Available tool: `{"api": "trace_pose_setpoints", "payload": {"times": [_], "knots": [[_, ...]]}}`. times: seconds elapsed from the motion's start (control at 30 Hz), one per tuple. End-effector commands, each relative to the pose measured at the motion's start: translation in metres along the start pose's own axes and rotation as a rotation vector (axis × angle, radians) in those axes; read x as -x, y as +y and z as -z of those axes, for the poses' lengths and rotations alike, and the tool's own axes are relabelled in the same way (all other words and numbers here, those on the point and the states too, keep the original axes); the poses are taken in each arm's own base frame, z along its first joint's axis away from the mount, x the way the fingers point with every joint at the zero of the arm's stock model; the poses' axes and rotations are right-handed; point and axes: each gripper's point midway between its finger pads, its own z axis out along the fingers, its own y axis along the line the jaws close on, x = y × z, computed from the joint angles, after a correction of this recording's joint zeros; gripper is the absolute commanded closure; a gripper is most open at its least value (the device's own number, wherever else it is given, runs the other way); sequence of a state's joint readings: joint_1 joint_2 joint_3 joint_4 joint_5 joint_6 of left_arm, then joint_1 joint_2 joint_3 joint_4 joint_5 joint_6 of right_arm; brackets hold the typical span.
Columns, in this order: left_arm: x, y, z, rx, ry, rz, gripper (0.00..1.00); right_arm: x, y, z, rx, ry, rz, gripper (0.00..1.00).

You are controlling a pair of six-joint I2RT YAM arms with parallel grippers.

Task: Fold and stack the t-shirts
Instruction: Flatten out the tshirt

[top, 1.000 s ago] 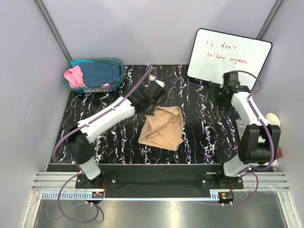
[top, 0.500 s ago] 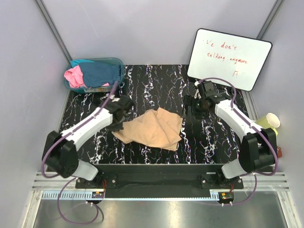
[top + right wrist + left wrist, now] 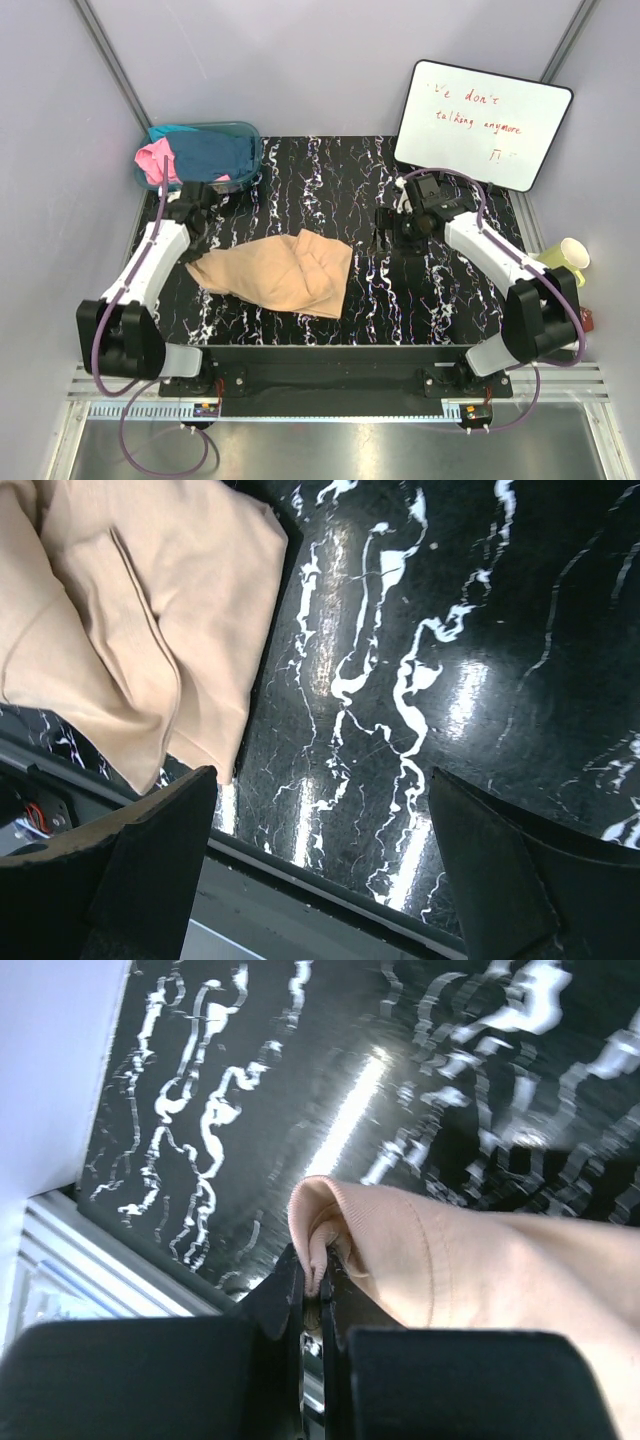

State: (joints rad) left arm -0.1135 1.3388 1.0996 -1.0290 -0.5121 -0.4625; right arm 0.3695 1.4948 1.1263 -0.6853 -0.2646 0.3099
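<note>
The left gripper [image 3: 318, 1285] pinches an edge of the tan shirt [image 3: 275, 272], which lies crumpled on the black table [image 3: 340, 180]. The right gripper [image 3: 320, 795] is spread wide beside it.

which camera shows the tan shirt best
Top external: the whole tan shirt lies crumpled on the table. Left wrist shows only the edge pinched in the left tool; right wrist shows just one side.
</note>
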Motion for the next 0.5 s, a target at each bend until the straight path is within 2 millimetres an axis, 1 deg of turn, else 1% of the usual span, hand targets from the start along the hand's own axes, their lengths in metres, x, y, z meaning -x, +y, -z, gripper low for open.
{"api": "trace_pose_setpoints", "payload": {"times": [0.0,0.03,0.07,0.1,0.13,0.17,0.2,0.23,0.3,0.33,0.37,0.4,0.47], "knots": [[0.016,0.013,-0.027,0.082,0.013,-0.018,0.89,-0.011,0.017,-0.010,0.058,0.059,0.030,0.07],[0.018,0.013,-0.031,0.089,0.033,-0.020,0.81,-0.011,0.017,-0.011,0.057,0.061,0.032,0.06],[0.021,0.010,-0.029,0.076,0.034,-0.019,0.57,-0.012,0.018,-0.013,0.056,0.067,0.031,0.07],[0.025,0.007,-0.025,0.060,0.022,-0.006,0.37,-0.013,0.018,-0.015,0.054,0.073,0.031,0.07],[0.035,0.002,-0.009,0.018,-0.033,0.011,0.23,-0.014,0.018,-0.015,0.054,0.076,0.030,0.07],[0.041,-0.003,0.003,-0.015,-0.069,0.022,0.09,-0.014,0.017,-0.016,0.052,0.077,0.030,0.07],[0.045,-0.011,0.015,-0.058,-0.103,0.028,0.01,-0.014,0.016,-0.016,0.051,0.078,0.030,0.07],[0.052,-0.032,0.041,-0.171,-0.167,0.010,0.01,-0.013,0.017,-0.017,0.049,0.076,0.030,0.07],[0.052,-0.059,0.066,-0.293,-0.204,-0.025,0.01,-0.013,0.015,-0.019,0.044,0.083,0.023,0.07],[0.045,-0.090,0.088,-0.414,-0.218,-0.087,0.01,-0.014,0.015,-0.021,0.043,0.087,0.025,0.07],[0.039,-0.105,0.096,-0.461,-0.216,-0.120,0.01,-0.013,0.015,-0.022,0.044,0.089,0.023,0.07],[0.023,-0.133,0.109,-0.528,-0.208,-0.204,0.01,-0.013,0.015,-0.025,0.043,0.099,0.018,0.07],[0.003,-0.163,0.120,-0.592,-0.195,-0.293,0.01,-0.011,0.015,-0.029,0.044,0.105,0.018,0.07]]}}
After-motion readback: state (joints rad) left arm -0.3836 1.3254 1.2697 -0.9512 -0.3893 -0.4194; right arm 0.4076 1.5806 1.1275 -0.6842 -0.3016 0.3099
